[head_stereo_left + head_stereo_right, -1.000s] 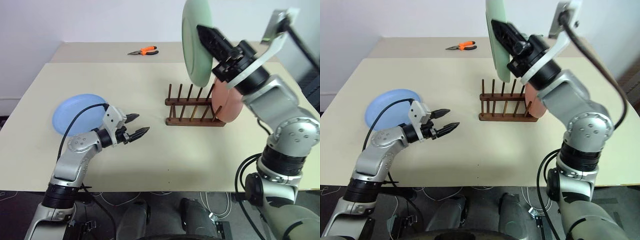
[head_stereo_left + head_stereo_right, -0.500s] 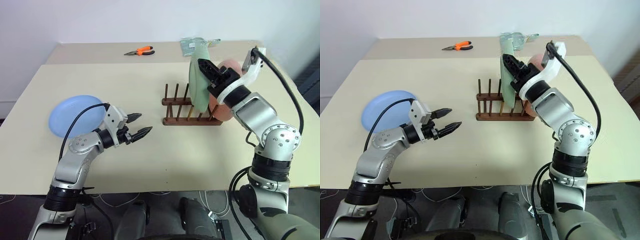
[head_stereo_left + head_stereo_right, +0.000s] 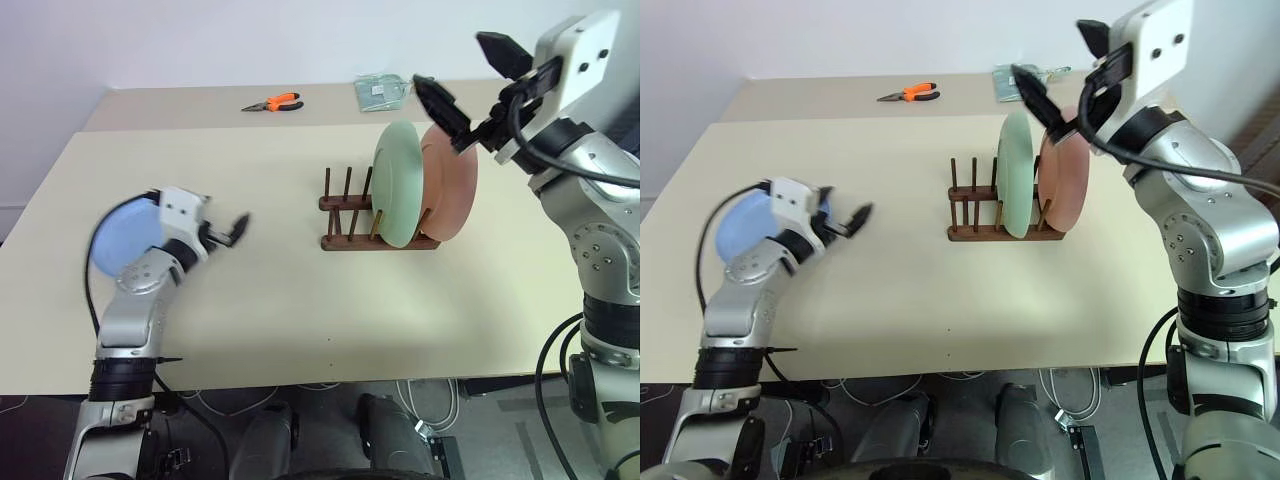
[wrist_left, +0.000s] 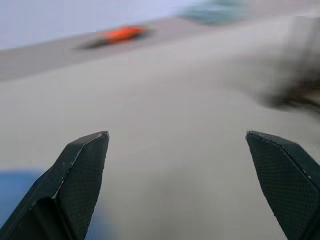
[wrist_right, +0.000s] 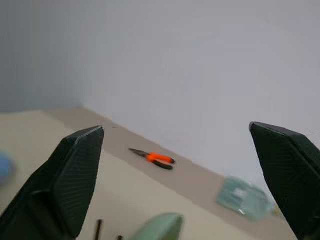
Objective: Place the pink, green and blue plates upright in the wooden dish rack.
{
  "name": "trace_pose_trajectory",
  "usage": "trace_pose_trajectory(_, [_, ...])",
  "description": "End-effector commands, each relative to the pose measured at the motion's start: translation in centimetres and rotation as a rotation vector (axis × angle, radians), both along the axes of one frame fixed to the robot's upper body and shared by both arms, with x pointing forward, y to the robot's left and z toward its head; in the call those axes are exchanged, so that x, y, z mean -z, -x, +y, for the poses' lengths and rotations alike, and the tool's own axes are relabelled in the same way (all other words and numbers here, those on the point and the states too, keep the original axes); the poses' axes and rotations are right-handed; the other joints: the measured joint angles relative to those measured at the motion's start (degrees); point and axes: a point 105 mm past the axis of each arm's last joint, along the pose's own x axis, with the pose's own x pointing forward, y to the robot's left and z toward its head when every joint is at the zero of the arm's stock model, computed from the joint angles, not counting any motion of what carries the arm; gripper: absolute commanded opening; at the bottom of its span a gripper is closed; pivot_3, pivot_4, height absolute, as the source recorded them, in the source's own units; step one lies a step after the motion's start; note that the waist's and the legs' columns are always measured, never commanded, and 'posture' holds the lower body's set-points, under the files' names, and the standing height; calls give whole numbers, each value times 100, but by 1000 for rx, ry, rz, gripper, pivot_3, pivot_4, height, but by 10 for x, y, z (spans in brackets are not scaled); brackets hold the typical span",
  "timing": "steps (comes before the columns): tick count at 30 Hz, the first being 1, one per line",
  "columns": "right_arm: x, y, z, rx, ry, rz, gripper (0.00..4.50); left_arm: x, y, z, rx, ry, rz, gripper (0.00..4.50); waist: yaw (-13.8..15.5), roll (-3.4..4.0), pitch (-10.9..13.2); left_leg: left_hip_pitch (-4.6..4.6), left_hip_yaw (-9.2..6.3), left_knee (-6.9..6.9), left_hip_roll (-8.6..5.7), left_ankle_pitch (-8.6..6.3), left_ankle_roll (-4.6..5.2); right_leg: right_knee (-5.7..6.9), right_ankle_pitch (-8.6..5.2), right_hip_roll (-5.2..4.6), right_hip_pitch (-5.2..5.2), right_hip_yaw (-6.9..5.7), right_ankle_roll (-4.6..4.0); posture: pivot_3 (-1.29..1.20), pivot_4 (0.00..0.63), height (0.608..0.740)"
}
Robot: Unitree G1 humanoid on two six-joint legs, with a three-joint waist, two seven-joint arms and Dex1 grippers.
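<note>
Blue plate flat on table, far left, just behind and left of left gripper; left arm clearly nearer, right gripper well apart above rack. Both grippers spread wide, holding nothing. Green plate and pink plate stand upright in rack, side by side. Judgement: left gripper must turn toward plate rim.

The left gripper was smeared by motion blur, so its fingertips could hardly be made out from the head views. Its arm covered part of the blue plate, itself blurred. The green plate hid a little of the pink plate and some pegs of the wooden dish rack. A pale greenish object at the table's far edge was too small to tell, perhaps a bag.
</note>
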Motion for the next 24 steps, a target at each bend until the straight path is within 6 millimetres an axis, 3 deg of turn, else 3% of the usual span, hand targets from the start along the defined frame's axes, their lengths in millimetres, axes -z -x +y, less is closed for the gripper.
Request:
trace_pose_trajectory(1, [1, 27, 42, -170, 155, -102, 4482, -25, 17, 86, -485, 121, -88, 4500, -4, -8, 0, 0, -2, 0, 0, 0, 0, 0, 1, 0, -2, 0, 1, 0, 150, 740])
trace_pose_trajectory(5, [25, 29, 64, -241, 219, -80, 4482, -27, 49, 134, -787, 193, -99, 4500, 22, -23, -6, -2, -5, -1, -4, 0, -3, -2, 5, -4, -1, 0, 4, 0, 150, 740])
trace_pose_trajectory(7, [35, 29, 73, -275, 226, -62, 4482, -23, 63, 144, -858, 250, -81, 4500, 35, -45, -6, -3, -5, 1, -7, 1, -4, -3, 15, -6, 1, 1, -8, 0, 150, 740])
trace_pose_trajectory(10, [43, 30, 79, -304, 227, -50, 4482, -5, 67, 137, -829, 385, 14, 4500, 90, -60, -2, -6, -15, 4, -10, 3, -10, -2, 16, -6, 4, -3, -9, 0, 150, 740])
trace_pose_trajectory(15, [48, 30, 82, -325, 227, -46, 4482, 30, 63, 107, -680, 632, 186, 4500, 154, -64, -2, -3, -16, 10, -11, 4, -11, 1, 16, -6, 8, -6, -9, 0, 150, 740])
trace_pose_trajectory(18, [49, 29, 83, -321, 229, -49, 4500, 42, 63, 97, -643, 781, 207, 3625, 140, -72, -2, -4, -17, 8, -9, 4, -13, 3, 16, -3, 5, -9, -9, 0, 150, 740])
trace_pose_trajectory(22, [54, 29, 82, -320, 235, -29, 4500, 45, 60, 94, -632, 877, 206, 1599, 137, -71, -3, -1, -17, 3, -7, 6, -17, 6, 16, -2, 3, -9, -10, 0, 150, 740])
trace_pose_trajectory(24, [58, 30, 82, -330, 241, -1, 4500, 34, 52, 89, -570, 841, 182, 628, 142, -73, -3, -1, -17, 3, -8, 7, -18, 6, 16, -2, 4, -9, -10, 0, 150, 740])
